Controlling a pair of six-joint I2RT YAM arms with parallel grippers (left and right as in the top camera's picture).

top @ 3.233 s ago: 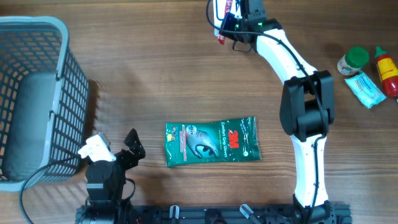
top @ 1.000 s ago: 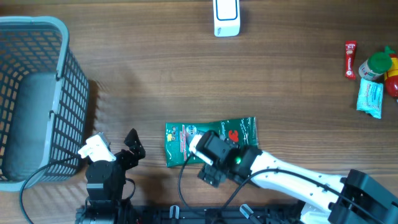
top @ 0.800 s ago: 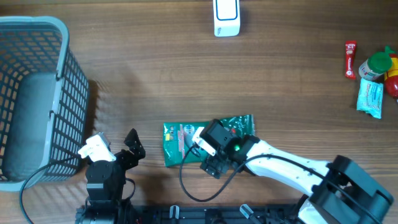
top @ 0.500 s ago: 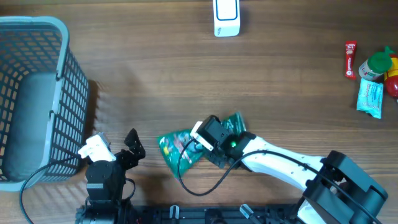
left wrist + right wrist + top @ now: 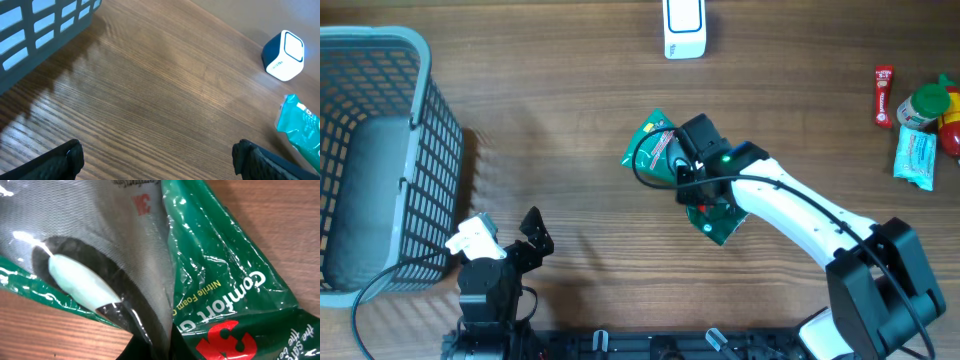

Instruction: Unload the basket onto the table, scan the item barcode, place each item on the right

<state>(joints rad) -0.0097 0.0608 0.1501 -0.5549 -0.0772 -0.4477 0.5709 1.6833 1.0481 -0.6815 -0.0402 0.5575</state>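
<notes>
The item is a green plastic packet of gloves [image 5: 655, 146]. My right gripper [image 5: 693, 166] is shut on it and holds it crumpled and tilted over the middle of the table. In the right wrist view the packet [image 5: 215, 255] fills the frame, pinched in a fold between the dark jaws of the right gripper [image 5: 170, 342]; no barcode shows. The white and blue scanner [image 5: 683, 28] stands at the far edge, apart from the packet. My left gripper [image 5: 505, 232] rests open near the front left, holding nothing. Its wrist view shows the scanner [image 5: 283, 55] and the packet's edge [image 5: 300, 130].
A grey plastic basket [image 5: 375, 40] stands at the left, also in the left wrist view [image 5: 45, 30]. At the far right lie a red tube [image 5: 884, 95], a green-capped jar [image 5: 920, 105], a red bottle [image 5: 950, 122] and a teal packet [image 5: 916, 158].
My right gripper closed on the packet lying flat near the front, lifted it and carried it toward the far side. The packet is now folded and tilted. The left arm has not moved.
</notes>
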